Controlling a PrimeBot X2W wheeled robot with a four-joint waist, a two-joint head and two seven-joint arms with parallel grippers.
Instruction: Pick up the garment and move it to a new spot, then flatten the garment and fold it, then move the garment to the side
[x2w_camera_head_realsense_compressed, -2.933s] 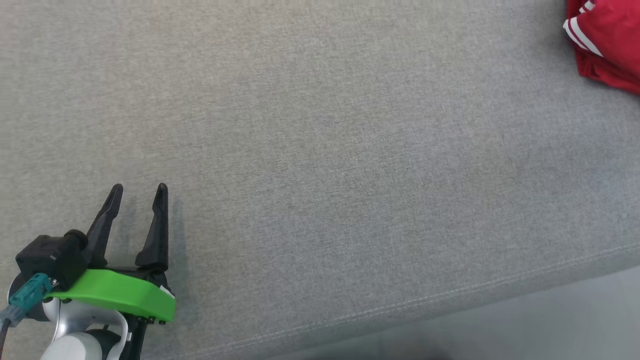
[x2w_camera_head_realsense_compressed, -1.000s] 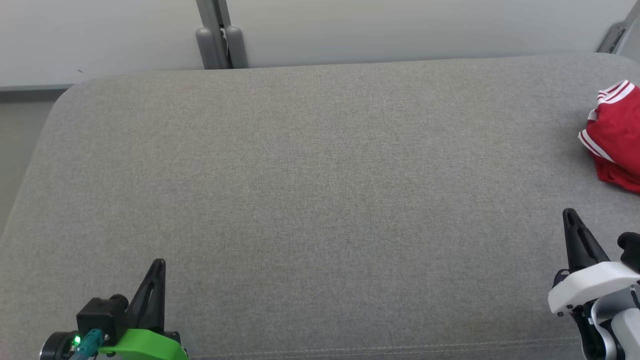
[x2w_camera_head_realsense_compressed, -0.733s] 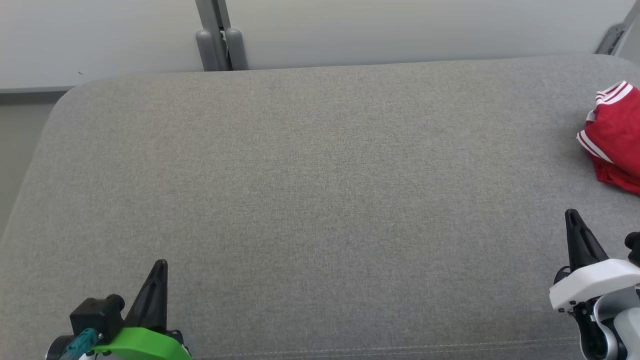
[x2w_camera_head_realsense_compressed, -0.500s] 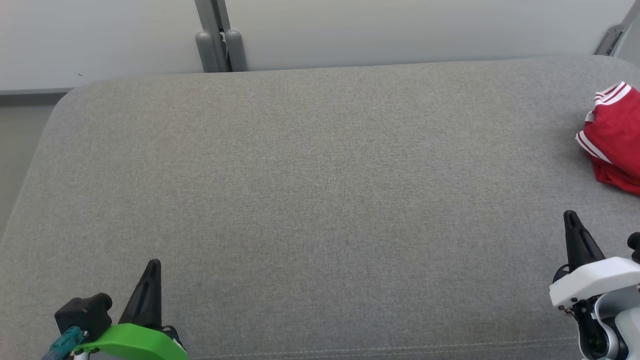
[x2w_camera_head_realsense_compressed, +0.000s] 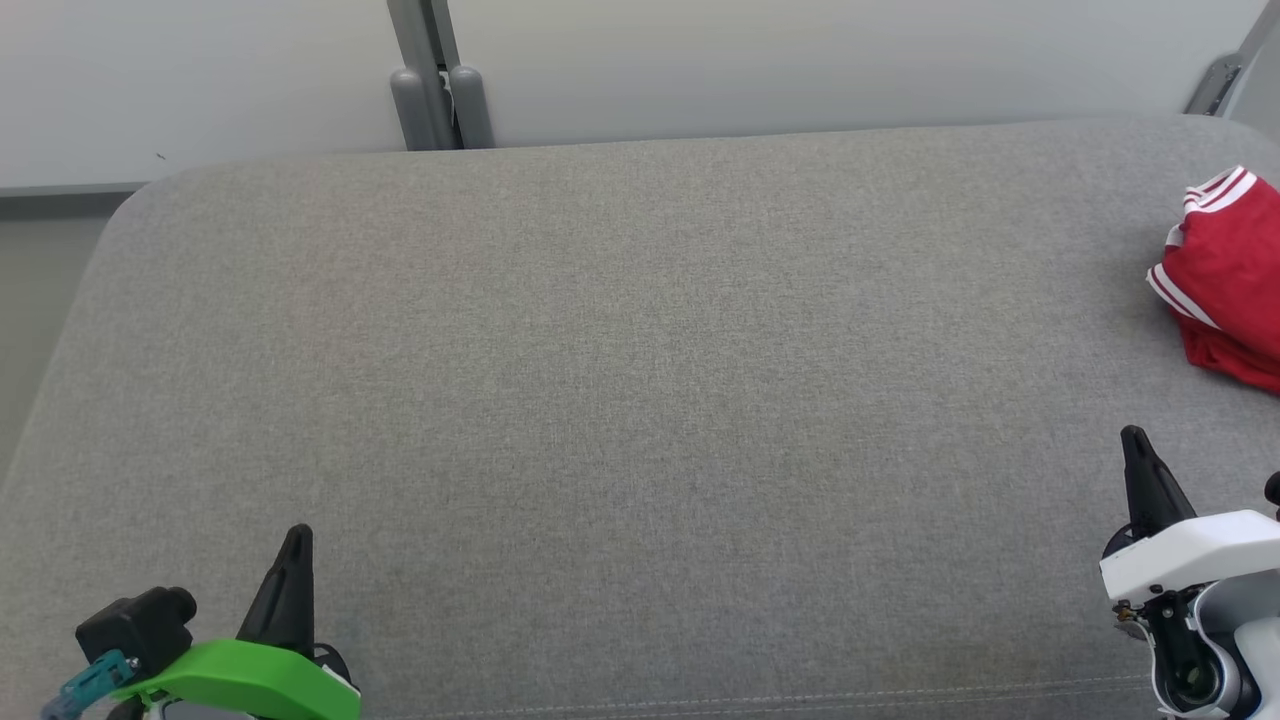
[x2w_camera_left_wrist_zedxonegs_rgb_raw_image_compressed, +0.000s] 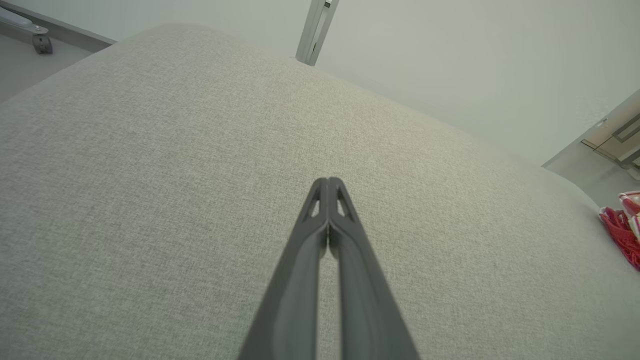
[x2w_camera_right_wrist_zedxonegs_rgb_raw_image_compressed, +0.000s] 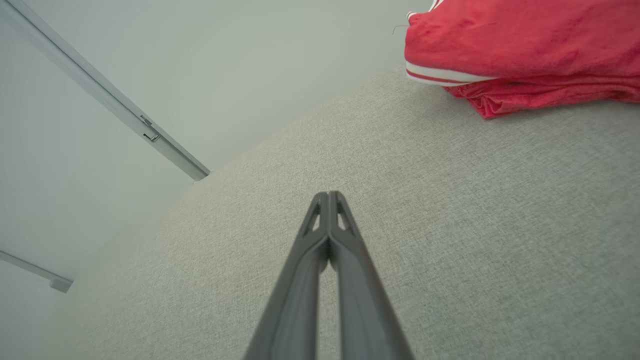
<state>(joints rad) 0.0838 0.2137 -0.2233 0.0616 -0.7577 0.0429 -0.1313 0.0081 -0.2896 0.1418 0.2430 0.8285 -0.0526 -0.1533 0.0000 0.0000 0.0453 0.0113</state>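
At the right side of the grey cushion (x2w_camera_head_realsense_compressed: 640, 400) sits the folded garment (x2w_camera_head_realsense_compressed: 1225, 270). Left gripper (x2w_camera_head_realsense_compressed: 296, 540) and right gripper (x2w_camera_head_realsense_compressed: 1133, 442) are closed, empty. Job looks done; arms can rest

Looks like a lab test booth to me. Plain pale wall panels (x2w_camera_head_realsense_compressed: 800, 60), a metal post (x2w_camera_head_realsense_compressed: 430, 80), one padded grey fabric worktop (x2w_camera_head_realsense_compressed: 640, 400).

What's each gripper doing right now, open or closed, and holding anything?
Left gripper: closed, holding nothing.
Right gripper: closed, holding nothing; the garment lies apart from it.
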